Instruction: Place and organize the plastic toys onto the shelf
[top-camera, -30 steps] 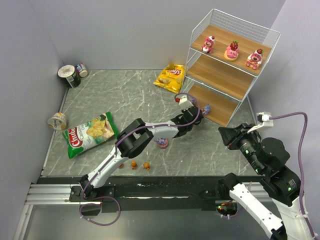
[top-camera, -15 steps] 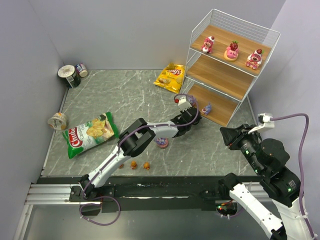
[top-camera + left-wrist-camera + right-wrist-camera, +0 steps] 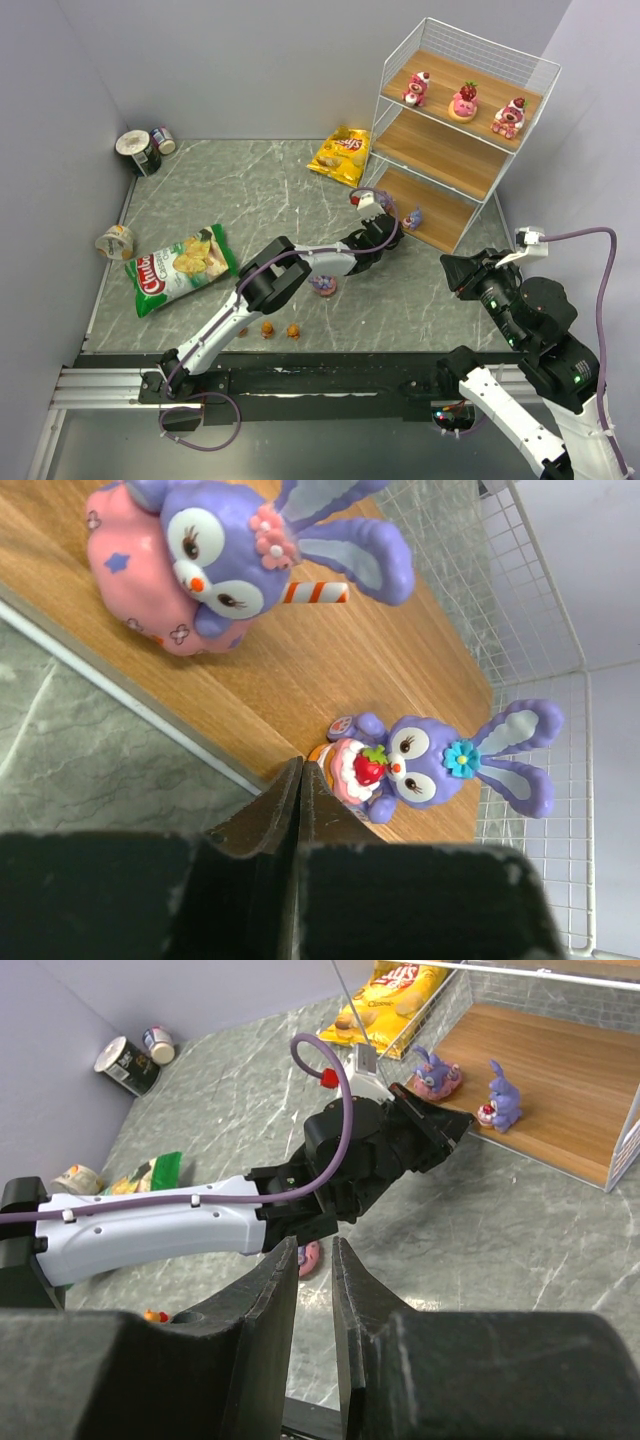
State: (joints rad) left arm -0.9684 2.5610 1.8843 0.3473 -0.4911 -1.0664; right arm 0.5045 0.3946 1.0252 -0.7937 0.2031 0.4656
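Note:
The shelf stands at the back right. Three strawberry toys stand on its top board. Two purple toys stand on the bottom board: one on a pink cushion, one holding a strawberry cake. My left gripper is shut and empty, its tip at the board's front edge next to the cake toy; it also shows in the top view. A third purple toy lies on the floor under the left arm. Three orange toys sit near the front edge. My right gripper hovers high, slightly open and empty.
A yellow chip bag lies left of the shelf. A green chip bag lies at the left. Two cans stand in the back left corner and a tipped one lies by the left wall.
My left gripper has drawn back a little from the bottom board. The right arm has barely moved.

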